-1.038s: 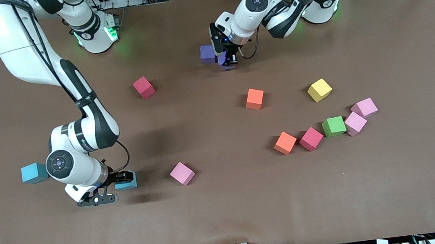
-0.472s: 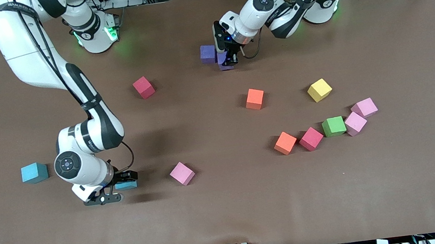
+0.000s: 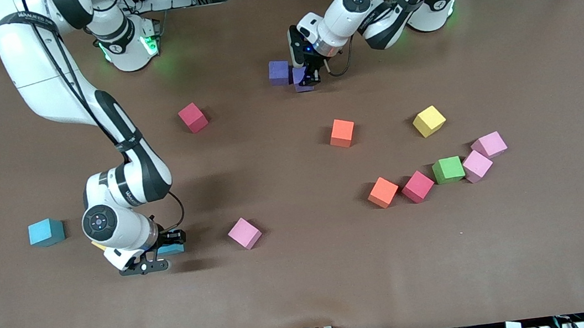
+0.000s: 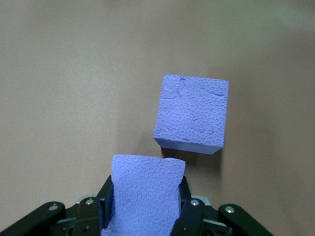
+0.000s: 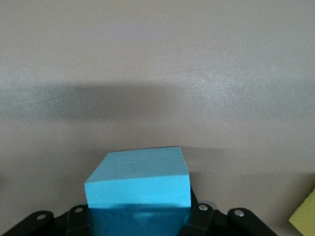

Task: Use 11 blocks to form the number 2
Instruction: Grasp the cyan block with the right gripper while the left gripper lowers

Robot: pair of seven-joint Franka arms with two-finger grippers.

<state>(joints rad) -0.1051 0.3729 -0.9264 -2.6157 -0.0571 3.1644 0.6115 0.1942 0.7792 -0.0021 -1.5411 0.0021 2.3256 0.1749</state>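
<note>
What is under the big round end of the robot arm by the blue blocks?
A yellow block pokes out from under the right arm's wrist; most of it is covered. Below that wrist, the right gripper is closing on a light blue block, which is also partly hidden.

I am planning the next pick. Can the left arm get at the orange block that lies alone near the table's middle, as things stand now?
Probably not yet: the way to the orange block looks free, but the left end effector is shut on a purple block.
</note>
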